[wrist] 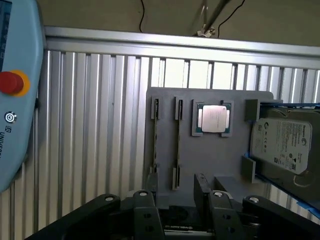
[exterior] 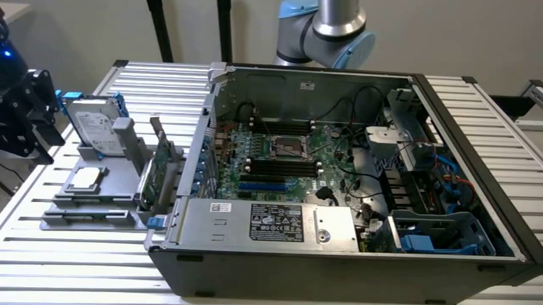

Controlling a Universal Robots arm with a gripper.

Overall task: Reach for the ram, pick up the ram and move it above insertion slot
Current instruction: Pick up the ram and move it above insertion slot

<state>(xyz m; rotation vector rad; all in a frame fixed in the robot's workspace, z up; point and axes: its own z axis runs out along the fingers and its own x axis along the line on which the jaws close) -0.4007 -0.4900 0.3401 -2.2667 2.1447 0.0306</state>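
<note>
My gripper (wrist: 176, 190) hangs high over a grey parts holder (wrist: 210, 165). It is open, and its two black fingers (wrist: 146, 212) have nothing between them. The arm's dark end (exterior: 25, 114) shows at the exterior view's left edge. The ram (exterior: 147, 185), a narrow green stick, stands on edge on the holder's side farthest from the hard drive, well below the gripper. In the wrist view the fingers cover the side nearest the computer case. The black insertion slot rows (exterior: 284, 167) lie on the motherboard inside the open case, to the exterior view's right of the holder.
The holder also carries a silver hard drive (exterior: 95, 124), a processor chip (wrist: 214, 119) and a wider green card with a metal bracket (exterior: 167, 159). The case wall (exterior: 199, 159) rises right beside the green card. A light-blue pendant with a red button (wrist: 12, 82) lies on the slatted table (wrist: 100, 125).
</note>
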